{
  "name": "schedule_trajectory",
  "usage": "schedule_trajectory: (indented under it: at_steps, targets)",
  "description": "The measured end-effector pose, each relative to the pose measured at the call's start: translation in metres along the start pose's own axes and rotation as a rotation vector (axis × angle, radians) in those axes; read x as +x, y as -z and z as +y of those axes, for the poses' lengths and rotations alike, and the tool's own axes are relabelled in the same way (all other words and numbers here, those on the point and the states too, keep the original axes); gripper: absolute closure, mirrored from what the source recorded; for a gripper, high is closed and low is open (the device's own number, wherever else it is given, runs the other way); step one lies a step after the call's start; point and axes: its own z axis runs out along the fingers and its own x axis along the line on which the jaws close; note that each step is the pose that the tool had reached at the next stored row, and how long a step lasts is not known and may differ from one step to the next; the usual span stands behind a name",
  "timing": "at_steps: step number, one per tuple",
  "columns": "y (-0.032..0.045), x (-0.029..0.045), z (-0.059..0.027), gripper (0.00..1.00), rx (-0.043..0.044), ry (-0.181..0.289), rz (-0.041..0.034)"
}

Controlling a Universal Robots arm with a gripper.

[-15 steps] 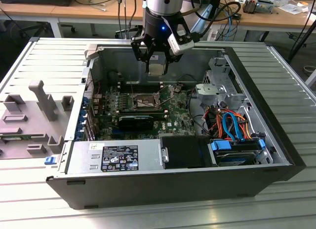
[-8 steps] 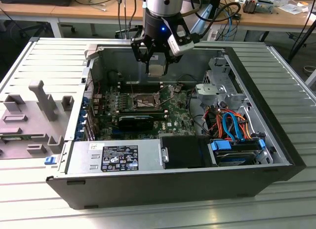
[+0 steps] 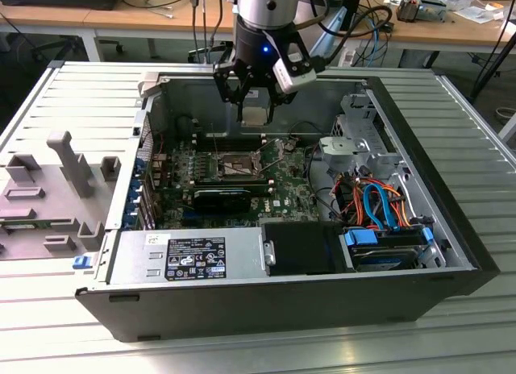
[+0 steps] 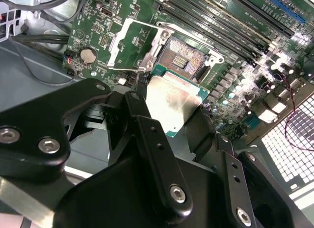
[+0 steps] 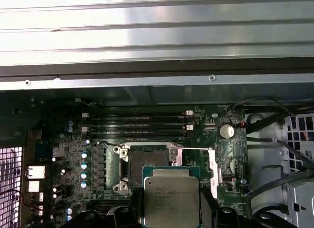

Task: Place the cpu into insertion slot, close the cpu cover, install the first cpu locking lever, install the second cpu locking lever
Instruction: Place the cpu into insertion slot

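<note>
The cpu (image 4: 174,102) is a flat silver-topped chip with a green rim, and my gripper (image 4: 171,112) is shut on it by its edges. In the exterior view the gripper (image 3: 254,108) hangs over the back of the open computer case, holding the cpu (image 3: 255,117) well above the green board. The insertion slot (image 4: 184,61) lies bare just beyond the chip, dark with a pale centre. The cpu cover (image 4: 128,43) stands flipped open beside it. In the first wrist view the cpu (image 5: 171,198) sits just off the slot (image 5: 147,164), not over it.
The case (image 3: 451,197) walls ring the board. A power supply (image 3: 189,257) fills the near side, and a drive cage with coloured cables (image 3: 387,217) stands on the exterior view's right. A black card (image 3: 222,198) lies near the slot. A grey fixture plate (image 3: 56,189) rests outside.
</note>
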Motion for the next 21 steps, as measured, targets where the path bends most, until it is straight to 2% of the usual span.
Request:
schedule_trajectory:
  at_steps: [21]
  targets:
    - [-0.0068, 0.0021, -0.0031, 0.45, 0.0001, 0.003, 0.0004]
